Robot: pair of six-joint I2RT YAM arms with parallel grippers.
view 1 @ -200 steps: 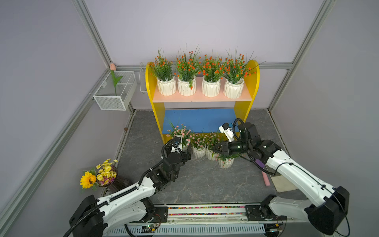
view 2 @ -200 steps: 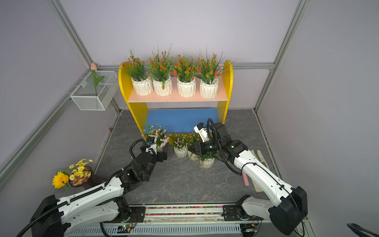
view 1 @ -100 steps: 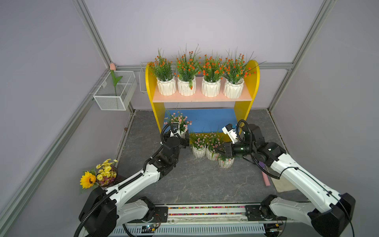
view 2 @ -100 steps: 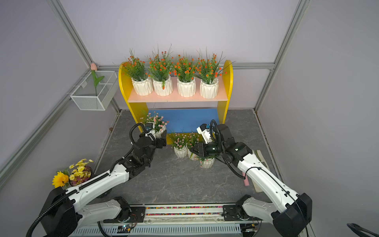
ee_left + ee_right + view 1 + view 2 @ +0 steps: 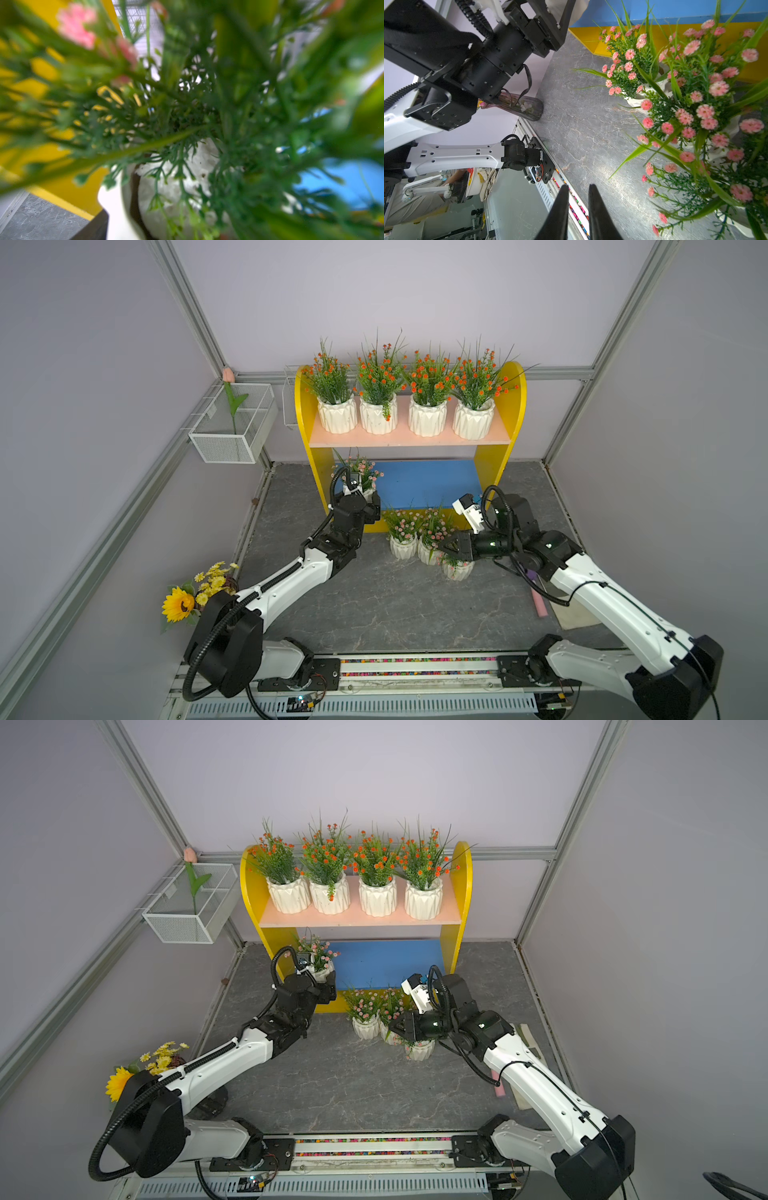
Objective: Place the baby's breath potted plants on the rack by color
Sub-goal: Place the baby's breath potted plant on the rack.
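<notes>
Hardly shifted over the last second, the right tool (image 5: 444,549), jaws a narrow gap apart and empty, sits beside three pink potted plants (image 5: 402,526) on the table (image 5: 395,605). The left tool (image 5: 369,498) has meanwhile carried a fourth pink plant (image 5: 362,469), gripped by its pot, to the left end of the blue lower board (image 5: 428,485) of the rack (image 5: 515,406). Four orange plants (image 5: 429,420) already fill the upper board (image 5: 407,440), so this looks like the first pink placement; next, I judge, comes lowering it upright onto the blue board, releasing, and backing out clear of the sprigs.
</notes>
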